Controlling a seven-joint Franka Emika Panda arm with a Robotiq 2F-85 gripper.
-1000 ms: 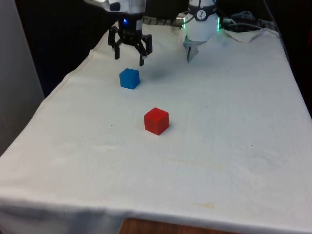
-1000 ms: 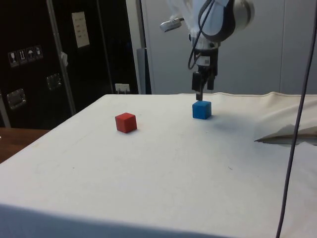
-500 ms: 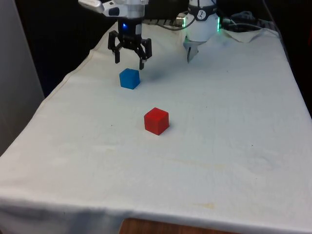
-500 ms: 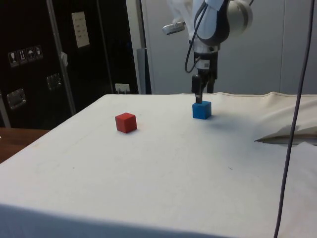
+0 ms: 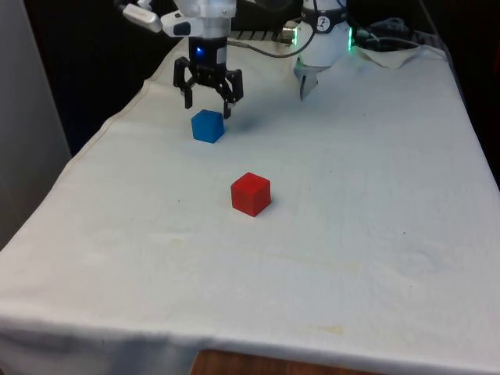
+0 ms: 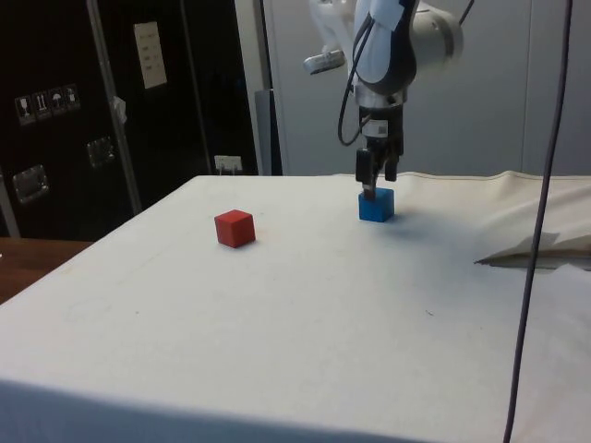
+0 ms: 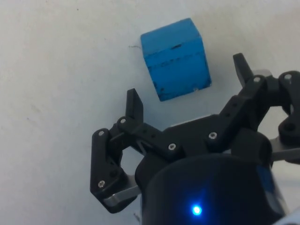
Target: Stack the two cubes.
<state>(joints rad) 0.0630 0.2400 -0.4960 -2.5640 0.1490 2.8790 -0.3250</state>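
nearest the front camera, the white cloth (image 5: 328, 266) lies bare and lightly creased, with a thin strip of brown table edge (image 5: 312, 366) below its hem. further in, a little to the front view's left of centre, the red cube (image 5: 251, 194) sits flat on the cloth, one corner turned toward the camera; it is in the same spot as a second ago and nothing touches it. in the side view the red cube (image 6: 235, 228) stands well apart from the blue one, with open cloth between them.

beyond it, toward the front view's left and closer to the robot, the blue cube (image 5: 208, 126) rests on the cloth, also unmoved. the gripper (image 5: 208, 107) hangs directly above and slightly behind it, fingers spread wide apart and holding nothing. this is where the change lies: a second ago the fingertips were clearly above and behind the cube with cloth visible between, half a second ago they were lower, and now the tips reach down to about the cube's top edge. in the side view the gripper (image 6: 374, 187) meets the top of the blue cube (image 6: 376, 206), though whether it touches cannot be told from there. the wrist view shows the blue cube (image 7: 175, 58) lying just ahead of the gripper (image 7: 187, 93), not yet between the two fingertips (image 7: 135, 104), and turned a little askew to the line between them.

at the far end the cloth bunches into a raised fold (image 6: 540, 247).
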